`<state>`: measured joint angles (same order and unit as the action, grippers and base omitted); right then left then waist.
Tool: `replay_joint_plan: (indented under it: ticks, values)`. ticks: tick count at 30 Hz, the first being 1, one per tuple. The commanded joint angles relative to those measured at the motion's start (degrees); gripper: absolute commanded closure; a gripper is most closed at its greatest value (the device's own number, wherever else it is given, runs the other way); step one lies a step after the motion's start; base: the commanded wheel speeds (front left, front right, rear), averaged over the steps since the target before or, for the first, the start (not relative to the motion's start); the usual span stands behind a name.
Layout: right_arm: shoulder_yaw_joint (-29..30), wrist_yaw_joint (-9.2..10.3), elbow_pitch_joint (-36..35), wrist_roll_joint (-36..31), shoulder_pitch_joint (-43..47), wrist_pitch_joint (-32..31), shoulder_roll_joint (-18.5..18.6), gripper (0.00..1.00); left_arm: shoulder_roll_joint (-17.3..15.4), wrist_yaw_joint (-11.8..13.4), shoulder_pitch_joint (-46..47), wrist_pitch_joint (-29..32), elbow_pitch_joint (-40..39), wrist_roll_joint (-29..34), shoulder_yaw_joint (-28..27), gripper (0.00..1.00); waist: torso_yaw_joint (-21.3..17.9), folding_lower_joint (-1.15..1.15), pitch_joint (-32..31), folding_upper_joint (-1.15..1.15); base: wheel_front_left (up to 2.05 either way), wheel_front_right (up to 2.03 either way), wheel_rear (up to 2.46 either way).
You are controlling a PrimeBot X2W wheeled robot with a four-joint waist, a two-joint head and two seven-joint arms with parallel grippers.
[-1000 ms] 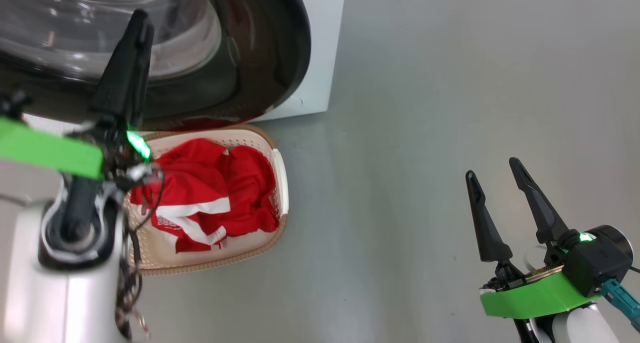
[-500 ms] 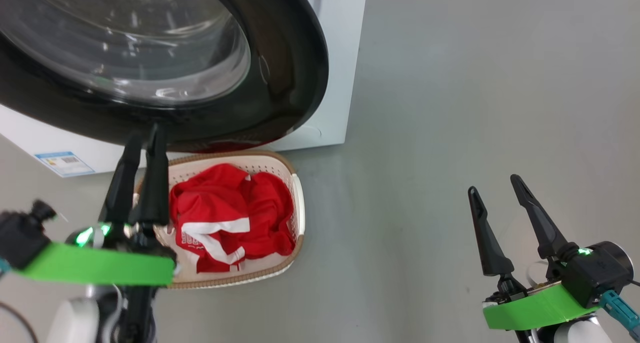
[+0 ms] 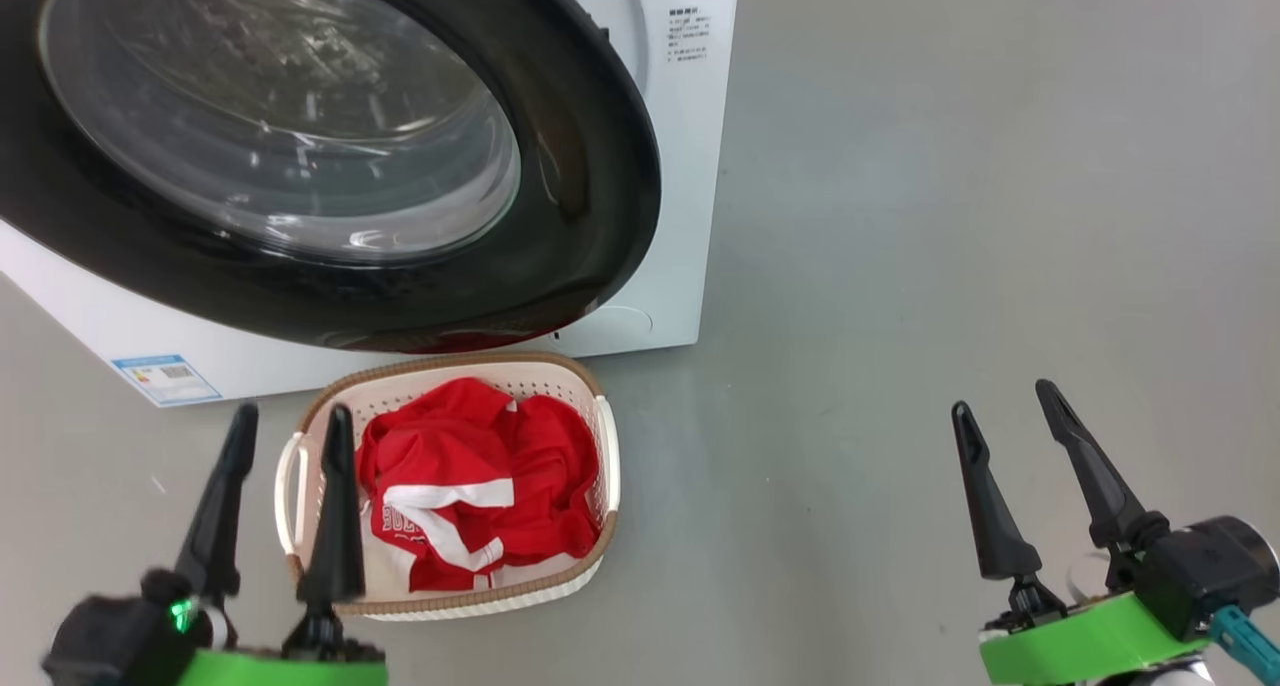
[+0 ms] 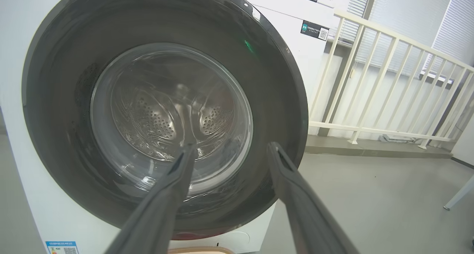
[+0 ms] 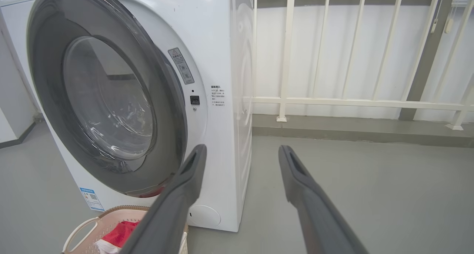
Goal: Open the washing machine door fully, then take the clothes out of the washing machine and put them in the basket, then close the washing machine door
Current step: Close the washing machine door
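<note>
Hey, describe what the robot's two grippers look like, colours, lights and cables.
The left gripper and the right gripper each have two long, black, tapering fingers above a bright green plastic band. A small green light glows at the left one's base. The right one carries a black cylindrical housing with a teal plug.

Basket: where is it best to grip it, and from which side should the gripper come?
Grip a side handle: the basket has a white loop at each end, with a gap for a finger. The left one lies nearest the open left gripper, so come from above on that side. The door seems to overhang the far rim; avoid it.
</note>
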<state>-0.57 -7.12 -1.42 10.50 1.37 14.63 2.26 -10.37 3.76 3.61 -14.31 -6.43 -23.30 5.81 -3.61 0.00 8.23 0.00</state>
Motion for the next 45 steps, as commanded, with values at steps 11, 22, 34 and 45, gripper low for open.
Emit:
replay_joint_plan:
  ticks: [11,22,34,45]
  values:
    - [-0.25,-0.36,-1.61,-0.52,3.00,0.37,0.62,0.00,2.66,0.55,-8.48,-0.68,-3.74,8.10,-4.20,0.00,0.69,0.00,-3.55,0.00,0.00,0.00,0.00]
    - [-1.13,-0.36,-2.57,-0.98,4.74,0.37,0.62,0.00,4.64,-0.48,-11.07,-0.68,-3.55,11.38,-5.86,0.00,0.79,0.00,-4.06,0.00,0.00,0.00,0.00]
    - [-0.81,-0.36,-2.52,-0.55,4.95,0.37,0.62,0.00,6.02,-1.73,-11.03,-0.69,-2.92,12.64,-6.49,0.00,1.39,0.00,-4.14,0.00,0.00,0.00,0.00]
    - [-0.35,-0.36,-2.25,-1.12,4.62,0.37,0.62,0.18,6.79,-2.49,-10.67,-0.69,-3.49,13.24,-5.43,0.00,4.91,0.00,-3.70,0.00,0.00,0.00,0.00]
